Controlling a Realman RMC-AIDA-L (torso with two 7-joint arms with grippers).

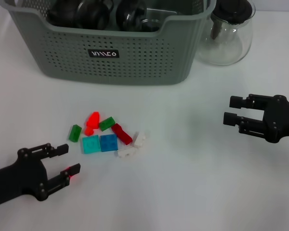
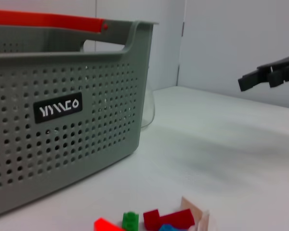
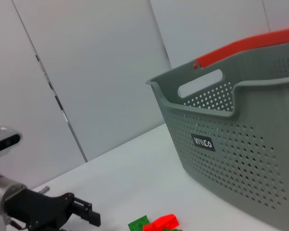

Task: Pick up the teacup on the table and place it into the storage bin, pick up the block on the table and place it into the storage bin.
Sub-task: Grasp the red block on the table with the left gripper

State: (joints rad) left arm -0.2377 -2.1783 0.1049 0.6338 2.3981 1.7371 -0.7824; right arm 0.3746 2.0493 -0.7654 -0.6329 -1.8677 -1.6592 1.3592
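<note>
Clear glass teapot (image 1: 226, 36) with dark lid on white table (image 1: 192, 183), just beside grey-green basket's right end.

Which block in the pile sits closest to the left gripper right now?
The small green block at the pile's left end. It stands apart from the cluster, nearer the open left gripper than the turquoise and blue blocks beside it.

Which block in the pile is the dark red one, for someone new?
Find the storage bin; the block pile lies on the white table before it. The dark red block is the long slanted bar between the green block and the white blocks.
</note>
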